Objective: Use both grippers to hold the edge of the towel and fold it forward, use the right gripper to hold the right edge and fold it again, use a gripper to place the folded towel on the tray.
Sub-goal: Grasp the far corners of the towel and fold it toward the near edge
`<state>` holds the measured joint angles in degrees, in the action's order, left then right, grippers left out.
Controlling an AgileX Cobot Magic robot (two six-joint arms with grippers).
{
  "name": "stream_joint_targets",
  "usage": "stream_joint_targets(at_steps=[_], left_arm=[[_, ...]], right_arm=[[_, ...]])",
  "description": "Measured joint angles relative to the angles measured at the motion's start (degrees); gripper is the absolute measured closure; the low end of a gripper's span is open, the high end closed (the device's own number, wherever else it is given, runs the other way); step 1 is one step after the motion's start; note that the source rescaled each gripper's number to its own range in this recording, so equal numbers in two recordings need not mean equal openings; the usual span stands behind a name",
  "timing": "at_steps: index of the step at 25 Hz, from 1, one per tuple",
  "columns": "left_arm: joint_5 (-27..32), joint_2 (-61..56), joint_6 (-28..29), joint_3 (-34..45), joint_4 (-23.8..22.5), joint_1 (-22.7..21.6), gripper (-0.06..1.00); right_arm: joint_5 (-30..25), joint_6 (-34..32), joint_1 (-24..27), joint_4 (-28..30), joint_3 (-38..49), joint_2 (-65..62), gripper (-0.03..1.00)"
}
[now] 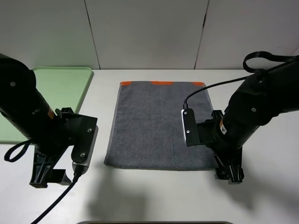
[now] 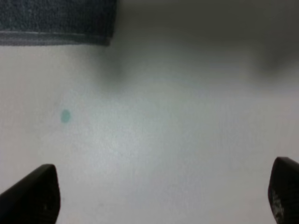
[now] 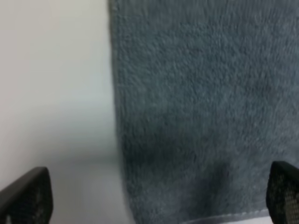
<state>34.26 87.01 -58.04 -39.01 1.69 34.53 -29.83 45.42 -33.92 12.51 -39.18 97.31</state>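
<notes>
The dark grey towel lies flat mid-table, its orange striped band at the far end. The edge of the towel, plain grey, faces the front. At the far left sits the light green tray, partly hidden by the left arm. My left gripper is low over bare table, left of the towel's near left corner, and is open with nothing in it. My right gripper hovers at the near right corner, open, with the towel partly between its fingers but not gripped.
White table runs along the front, with the arms' shadows on it. A small teal spot marks the table near the left gripper. A pale panelled wall stands behind the table.
</notes>
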Motion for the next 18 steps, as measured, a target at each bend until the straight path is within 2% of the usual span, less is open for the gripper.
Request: stream_joint_targets(at_steps=[8,18], left_arm=[[0.0,0.0,0.1,0.0,0.0,0.0,0.06],[-0.6,0.0,-1.0,0.0,0.0,0.0,0.06]], right_arm=[[1.9,1.6,4.6,0.3,0.0,0.8,-0.03],[3.3,3.2,4.7,-1.1,0.0,4.7,-0.03]])
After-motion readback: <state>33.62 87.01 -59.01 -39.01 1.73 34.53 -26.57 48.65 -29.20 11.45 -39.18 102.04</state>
